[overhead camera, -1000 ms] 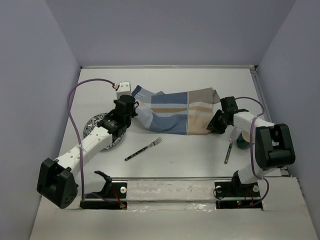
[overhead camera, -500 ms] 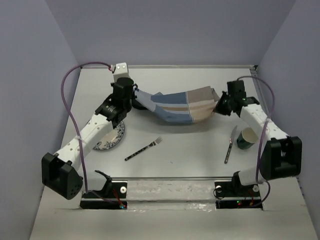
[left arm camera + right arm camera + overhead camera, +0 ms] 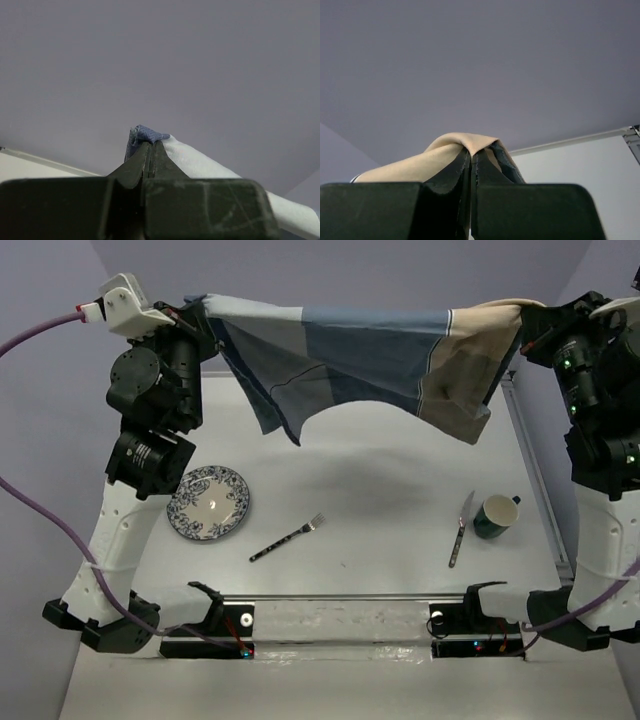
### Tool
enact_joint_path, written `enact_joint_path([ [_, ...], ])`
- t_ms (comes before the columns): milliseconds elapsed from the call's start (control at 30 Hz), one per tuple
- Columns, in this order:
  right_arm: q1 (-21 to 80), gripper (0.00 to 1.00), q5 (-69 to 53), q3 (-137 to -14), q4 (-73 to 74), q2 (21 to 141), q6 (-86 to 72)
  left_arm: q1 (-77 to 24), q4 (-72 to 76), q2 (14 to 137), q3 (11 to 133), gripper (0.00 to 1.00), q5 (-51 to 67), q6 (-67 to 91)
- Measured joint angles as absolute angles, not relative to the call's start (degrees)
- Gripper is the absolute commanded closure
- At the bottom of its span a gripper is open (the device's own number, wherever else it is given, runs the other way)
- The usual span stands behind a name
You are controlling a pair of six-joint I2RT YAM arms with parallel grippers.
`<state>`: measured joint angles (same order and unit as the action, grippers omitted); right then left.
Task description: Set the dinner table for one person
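The blue-and-beige striped cloth [image 3: 360,355] hangs stretched between both arms, high above the white dinner table [image 3: 380,480]. My left gripper [image 3: 200,306] is shut on the cloth's blue corner [image 3: 145,134]. My right gripper [image 3: 522,314] is shut on its beige corner [image 3: 465,141]. On the table lie a patterned plate [image 3: 208,503] at the left, a fork [image 3: 287,537] near the middle, and a knife [image 3: 460,528] beside a green mug [image 3: 494,516] at the right.
Lavender walls enclose the table on three sides. A metal rail [image 3: 350,597] runs along the near edge between the arm bases. Purple cables loop off both arms.
Both arms have risen steeply from low over the table, lifting the cloth off the tabletop and pulling it out wide between them. The plate and mug now show in full.
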<state>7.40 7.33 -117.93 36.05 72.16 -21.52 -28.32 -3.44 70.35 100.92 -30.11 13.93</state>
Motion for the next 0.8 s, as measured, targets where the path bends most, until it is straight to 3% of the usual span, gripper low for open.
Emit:
enact_joint_path([
  [200,6.8,1.0,8.5,-119.3,36.2,80.7,-20.0,-23.0,-2.3,74.3,100.8,1.0,-24.5,16.4],
  [400,2.6,1.0,4.4,-124.3,38.7,97.3,-20.7,-15.5,-3.9,85.4,100.7,1.0,-14.8,22.2],
  [500,1.3,1.0,1.7,-130.3,39.7,104.7,-21.4,-13.3,-6.2,93.0,105.6,1.0,-11.1,24.4],
  [633,-1.3,1.0,-2.4,-144.4,40.6,113.7,-24.4,-12.1,-11.9,106.9,124.0,1.0,-7.0,26.7],
  [800,-4.2,1.0,-5.7,-148.3,39.4,113.3,-26.6,-12.0,-13.3,108.2,128.8,1.0,-4.5,28.0],
])
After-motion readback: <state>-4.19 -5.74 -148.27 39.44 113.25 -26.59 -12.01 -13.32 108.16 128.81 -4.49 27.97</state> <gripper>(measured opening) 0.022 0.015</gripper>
